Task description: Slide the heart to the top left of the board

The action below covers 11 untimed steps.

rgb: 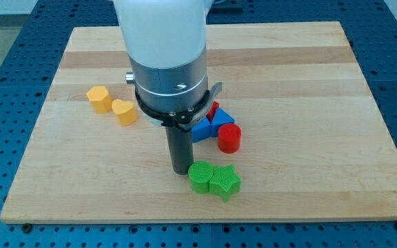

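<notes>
The yellow heart [124, 111] lies on the wooden board [302, 69], left of centre. A second yellow block [99, 99], roughly hexagonal, sits just up and left of it. My tip [180, 169] rests on the board below centre. It is well to the lower right of the heart and apart from it. It stands right beside the left edge of a green round block [200, 176]; whether they touch I cannot tell.
A green star [226, 182] sits against the green round block's right side. Right of the rod are a blue triangle [221, 118], another blue block [200, 130], a red cylinder [229, 138] and a partly hidden red block [214, 108]. The arm's body hides the board's upper centre.
</notes>
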Tool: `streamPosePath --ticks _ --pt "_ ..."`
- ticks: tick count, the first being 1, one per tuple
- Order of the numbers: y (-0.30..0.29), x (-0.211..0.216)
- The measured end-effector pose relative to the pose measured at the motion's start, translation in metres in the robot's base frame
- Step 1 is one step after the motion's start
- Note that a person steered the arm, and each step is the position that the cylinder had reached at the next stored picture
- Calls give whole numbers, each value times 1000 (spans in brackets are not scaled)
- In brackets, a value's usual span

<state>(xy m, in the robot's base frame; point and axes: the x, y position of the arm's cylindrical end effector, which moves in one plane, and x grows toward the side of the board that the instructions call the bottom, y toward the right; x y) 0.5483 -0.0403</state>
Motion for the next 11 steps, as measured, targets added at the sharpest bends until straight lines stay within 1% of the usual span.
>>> streamPosePath --ticks 1,2,3,7,8,11 --pt "0 0" --pt "-23 0" --pt "-74 -11" --pt "-124 -134" --pt "-124 -157" --pt "-122 -243"
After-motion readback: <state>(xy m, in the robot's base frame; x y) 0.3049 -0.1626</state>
